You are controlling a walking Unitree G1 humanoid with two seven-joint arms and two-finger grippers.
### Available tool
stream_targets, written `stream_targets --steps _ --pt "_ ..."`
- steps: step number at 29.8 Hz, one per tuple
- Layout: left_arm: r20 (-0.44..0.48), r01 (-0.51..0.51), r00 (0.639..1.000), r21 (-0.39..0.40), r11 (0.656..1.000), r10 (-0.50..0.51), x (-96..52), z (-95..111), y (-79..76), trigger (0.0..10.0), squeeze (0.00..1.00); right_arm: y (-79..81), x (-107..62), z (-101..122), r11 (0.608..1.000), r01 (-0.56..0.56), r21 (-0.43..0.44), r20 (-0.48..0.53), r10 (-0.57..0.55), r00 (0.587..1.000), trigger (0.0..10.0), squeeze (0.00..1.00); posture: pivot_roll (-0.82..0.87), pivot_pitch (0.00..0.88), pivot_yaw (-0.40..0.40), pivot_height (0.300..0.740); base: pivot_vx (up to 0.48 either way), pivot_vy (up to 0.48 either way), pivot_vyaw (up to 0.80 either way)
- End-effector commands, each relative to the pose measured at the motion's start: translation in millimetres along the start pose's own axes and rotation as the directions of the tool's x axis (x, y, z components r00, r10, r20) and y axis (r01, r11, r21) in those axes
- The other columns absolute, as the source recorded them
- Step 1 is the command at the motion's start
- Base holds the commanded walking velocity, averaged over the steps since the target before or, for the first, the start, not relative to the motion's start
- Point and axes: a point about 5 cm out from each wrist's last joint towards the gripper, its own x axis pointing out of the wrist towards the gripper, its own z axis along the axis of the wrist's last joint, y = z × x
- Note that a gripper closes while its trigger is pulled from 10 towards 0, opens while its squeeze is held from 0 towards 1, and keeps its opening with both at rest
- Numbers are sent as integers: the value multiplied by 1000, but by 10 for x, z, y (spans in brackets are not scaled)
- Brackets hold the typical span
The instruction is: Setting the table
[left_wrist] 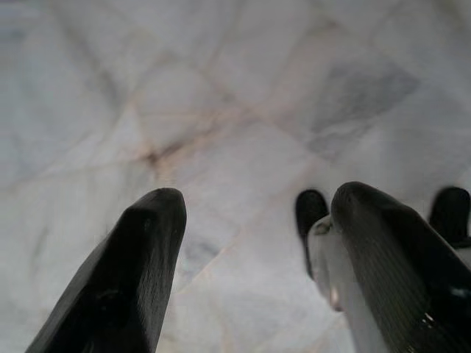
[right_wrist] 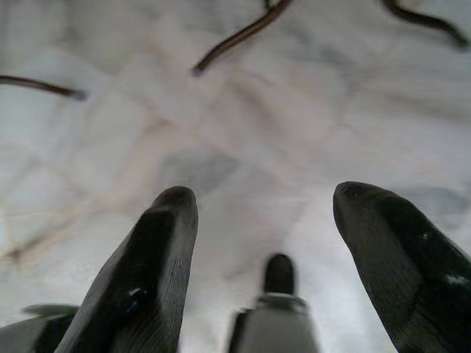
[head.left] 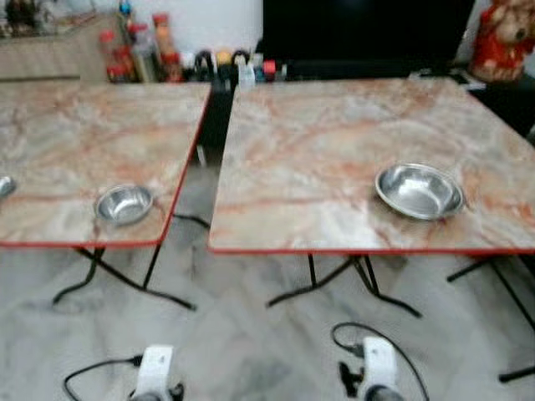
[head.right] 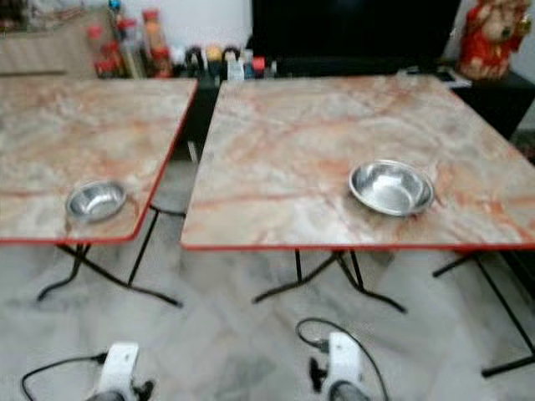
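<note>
A wide steel bowl (head.left: 420, 190) sits near the front edge of the right marble-patterned table (head.left: 334, 150). A smaller steel bowl (head.left: 124, 204) rests at the front right corner of the left table (head.left: 75, 142). Both arms hang low in front of the tables, with their white wrists at the bottom edge of the eye views. My left gripper (left_wrist: 254, 202) is open over the pale floor with nothing between its fingers. My right gripper (right_wrist: 265, 195) is open too, holding nothing, with table legs on the floor ahead of it.
A gap separates the two tables. Bottles and jars (head.left: 142, 50) stand behind them by a dark cabinet (head.left: 368, 33). A red figurine (head.left: 504, 38) sits at the back right. Black folding legs (head.left: 351, 288) spread under the tables. Another steel item (head.left: 4, 185) shows at the left edge.
</note>
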Motion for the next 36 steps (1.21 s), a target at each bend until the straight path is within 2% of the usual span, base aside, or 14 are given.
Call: stream_targets --steps 1,18,36 --pt "-4 7 1000 0 1000 -7 3 2 -31 10000 0 -85 -7 20 1000 24 -6 8 -24 1000 10000 0 -49 0 38 728 0 274 0" --pt "-1 6 1000 -16 1000 -6 7 20 -51 10000 0 -108 -5 39 1000 28 -4 12 -28 1000 10000 0 -50 0 28 728 0 64 0" --pt "1 9 1000 -8 1000 -9 9 30 -70 10000 0 -109 -6 36 1000 23 -8 9 -23 1000 10000 0 -51 0 26 728 0 480 0"
